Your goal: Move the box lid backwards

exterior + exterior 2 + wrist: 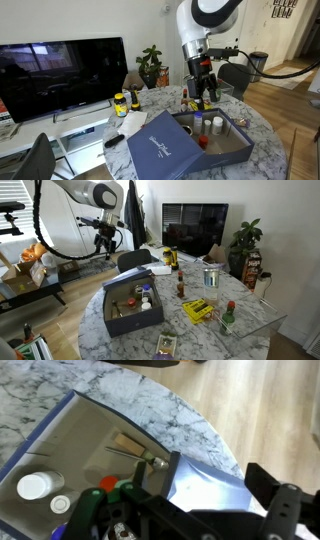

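An open dark blue box (225,145) stands on the round marble table (262,125), with small bottles and a red item inside; it also shows in an exterior view (125,320). The blue box lid (160,145) leans against the box's side and also shows in an exterior view (133,279). My gripper (201,90) hangs above the table by the box and shows in an exterior view too (105,245). In the wrist view the gripper (215,465) is open, its fingers wide apart above the shiny lid (205,488), holding nothing. The box interior (70,455) lies to the left.
Sauce bottles (181,285), a glass jar (210,277), a yellow packet (198,308) and another small bottle (229,311) stand on the table. A TV (60,75) and a plant (150,65) stand behind. The table edge (215,430) and the wooden floor are close by.
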